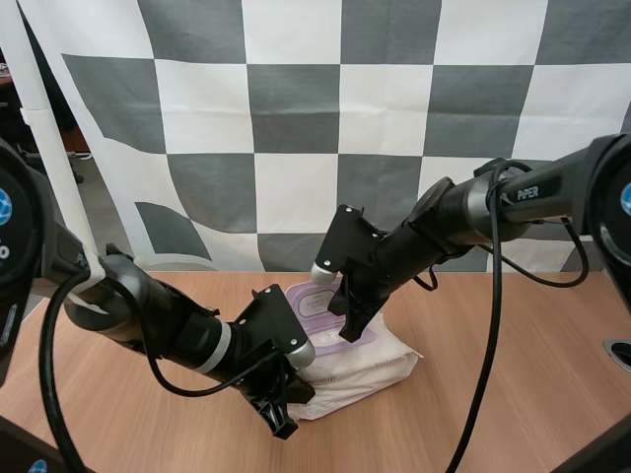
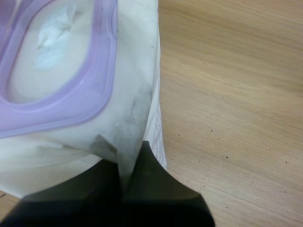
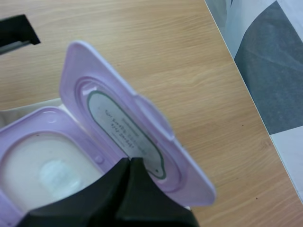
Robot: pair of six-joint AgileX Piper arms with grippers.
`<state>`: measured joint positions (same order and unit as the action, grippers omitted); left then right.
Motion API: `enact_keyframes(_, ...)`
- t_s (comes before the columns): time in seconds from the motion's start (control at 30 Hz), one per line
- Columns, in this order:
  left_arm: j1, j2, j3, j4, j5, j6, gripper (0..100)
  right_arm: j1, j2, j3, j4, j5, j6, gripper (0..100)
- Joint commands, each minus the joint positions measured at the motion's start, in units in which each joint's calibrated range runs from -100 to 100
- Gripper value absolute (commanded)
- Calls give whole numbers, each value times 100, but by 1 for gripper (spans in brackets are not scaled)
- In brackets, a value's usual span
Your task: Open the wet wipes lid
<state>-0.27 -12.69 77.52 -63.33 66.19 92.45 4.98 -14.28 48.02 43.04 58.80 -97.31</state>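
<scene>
1. the pack of wet wipes (image 1: 370, 360) lies in the middle of the wooden table (image 1: 513, 394), between the two arms.
2. its purple lid (image 3: 123, 118) is open. it is flipped back and leans up, so you can see the label (image 3: 125, 135) on its inside. the words on the label are too small to read.
3. next to the lid is a purple ring (image 2: 105, 56) on the pack, with a white wipe (image 3: 54, 175) sitting inside it.
4. my left gripper (image 2: 125, 175) is clamped on the pack's white edge. the thin edge goes down between the two black fingers (image 2: 161, 189), and the bit held there is hidden.
5. my right gripper (image 3: 129, 163) has its fingers pressed together like one dark wedge, with nothing between them. its tip is right by the inside of the open lid. i cannot tell if it touches the lid.
6. from the high view, the left arm (image 1: 168, 325) hides the pack's near corner, and the right arm (image 1: 444, 222) hides part of the lid.
7. a black shape (image 3: 16, 30) shows past the pack. it is cut off, so i cannot tell what it is.
</scene>
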Motion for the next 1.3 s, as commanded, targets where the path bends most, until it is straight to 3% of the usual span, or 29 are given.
enact_keyframes(0.0,-2,1,-5,5,5,85,0,4,238,-96,90,-4,-79,0)
enact_keyframes(0.37,-2,1,-5,15,5,85,0,4,813,-440,256,132,-105,0)
enact_keyframes(0.5,-2,1,-5,15,5,85,0,4,526,-444,175,193,137,0)
enact_keyframes(0.63,-2,1,-30,187,111,85,1,4,-226,-444,-340,242,677,0)
enact_keyframes(0.67,-2,1,-64,296,212,85,5,4,-405,-444,-502,242,826,0)
enact_keyframes(0.73,-2,1,-80,332,277,85,24,4,-925,-444,-1014,261,1295,0)
enact_keyframes(0.8,-2,1,-141,360,277,85,51,4,-1418,-444,-1428,261,1662,0)
enact_keyframes(0.83,-2,1,-170,361,277,85,72,4,-1661,-444,-1664,261,1906,0)
enact_keyframes(0.9,-2,1,-208,361,277,85,100,4,-2118,-444,-1885,261,2211,0)
enact_keyframes(1.27,-2,-261,-756,-234,352,-77,100,-11,-4297,-444,-2395,1944,3105,0)
